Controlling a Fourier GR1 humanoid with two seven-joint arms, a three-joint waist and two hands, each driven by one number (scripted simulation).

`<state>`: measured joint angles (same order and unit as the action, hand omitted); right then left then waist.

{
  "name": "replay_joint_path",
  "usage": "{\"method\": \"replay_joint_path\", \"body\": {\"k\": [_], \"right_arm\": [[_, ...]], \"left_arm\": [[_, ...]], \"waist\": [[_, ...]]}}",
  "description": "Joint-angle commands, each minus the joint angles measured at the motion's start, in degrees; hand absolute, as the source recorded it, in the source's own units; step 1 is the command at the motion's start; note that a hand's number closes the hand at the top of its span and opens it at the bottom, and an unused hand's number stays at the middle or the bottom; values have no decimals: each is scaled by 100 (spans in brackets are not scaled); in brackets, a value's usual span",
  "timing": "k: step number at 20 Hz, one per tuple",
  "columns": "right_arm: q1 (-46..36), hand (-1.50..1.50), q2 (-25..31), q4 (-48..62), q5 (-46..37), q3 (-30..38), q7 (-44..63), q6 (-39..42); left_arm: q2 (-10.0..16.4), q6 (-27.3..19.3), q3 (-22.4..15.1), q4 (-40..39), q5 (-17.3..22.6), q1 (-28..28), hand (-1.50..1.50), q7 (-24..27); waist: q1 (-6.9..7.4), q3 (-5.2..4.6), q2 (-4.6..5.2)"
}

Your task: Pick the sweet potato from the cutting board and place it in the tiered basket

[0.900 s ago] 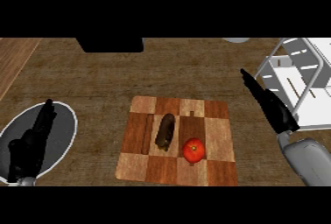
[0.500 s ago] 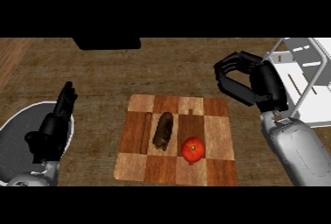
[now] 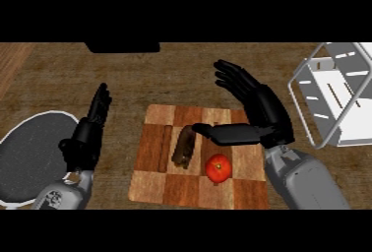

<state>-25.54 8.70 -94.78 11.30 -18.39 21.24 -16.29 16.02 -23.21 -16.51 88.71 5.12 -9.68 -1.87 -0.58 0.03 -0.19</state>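
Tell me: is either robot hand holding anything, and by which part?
Nothing is held. The left robot hand and right robot hand are open; the sweet potato lies on the cutting board.

Standing here, I can find nothing to read: no lettering, label, brand or number shows on the cutting board (image 3: 156, 184), the tiered basket (image 3: 357, 127) or the bench (image 3: 181, 74).

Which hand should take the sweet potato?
Right. The right hand hangs open over the cutting board, thumb beside the sweet potato, tiered basket on its side; the left hand is off the board.
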Motion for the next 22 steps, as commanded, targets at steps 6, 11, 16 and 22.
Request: {"method": "replay_joint_path", "body": {"k": [6, 11, 16, 22], "right_arm": [[-1144, -150, 1876, -819, -878, -1154, 2384, 1640], [-2531, -150, 1981, -518, -1147, -1986, 3679, 2793], [-3699, -150, 1221, 10, -927, -2623, 4982, 3590], [-4497, -150, 175, 1522, -661, -2972, 5326, 3588]], "left_arm": [[-99, 20, -60, -43, -42, -23, 0, -67], [-141, 88, -118, -74, -67, -113, 0, -23], [-185, 155, -83, -193, -56, -276, 0, -2], [-341, 12, -252, -173, -280, -397, 0, -133]], "waist": [[-14, -47, -80], [264, -61, -37], [271, -48, -12], [268, -28, 25]]}}
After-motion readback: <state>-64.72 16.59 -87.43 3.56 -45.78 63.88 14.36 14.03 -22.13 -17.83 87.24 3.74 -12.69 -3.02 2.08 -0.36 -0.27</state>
